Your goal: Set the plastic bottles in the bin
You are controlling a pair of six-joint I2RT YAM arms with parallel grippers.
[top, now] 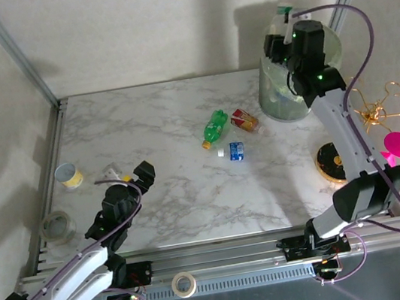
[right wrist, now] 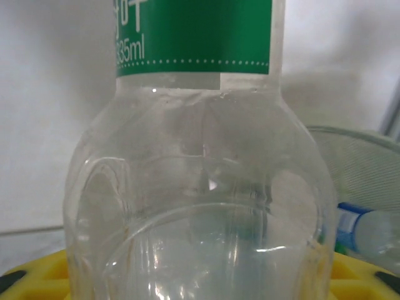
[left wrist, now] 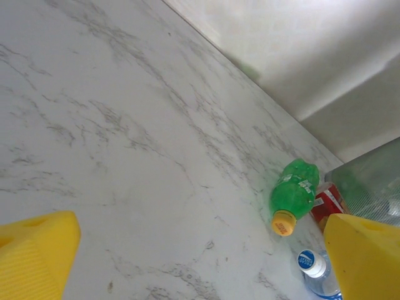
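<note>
Over the bin (top: 278,103), right tool (top: 280,32) tight around a clear bottle (right wrist: 200,187); left tool (top: 137,177) spread near the cup (top: 69,176).

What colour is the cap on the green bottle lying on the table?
Orange cap, best seen from the left wrist.

free: table (top: 169,193) left-centre; obstacles: green bottle (top: 215,127), red-labelled bottle (top: 244,120), bin (top: 277,100) far right

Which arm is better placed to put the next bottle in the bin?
Right: the right gripper holds a clear green-labelled bottle up by the bin, while the left gripper is open, empty and far from it.
</note>
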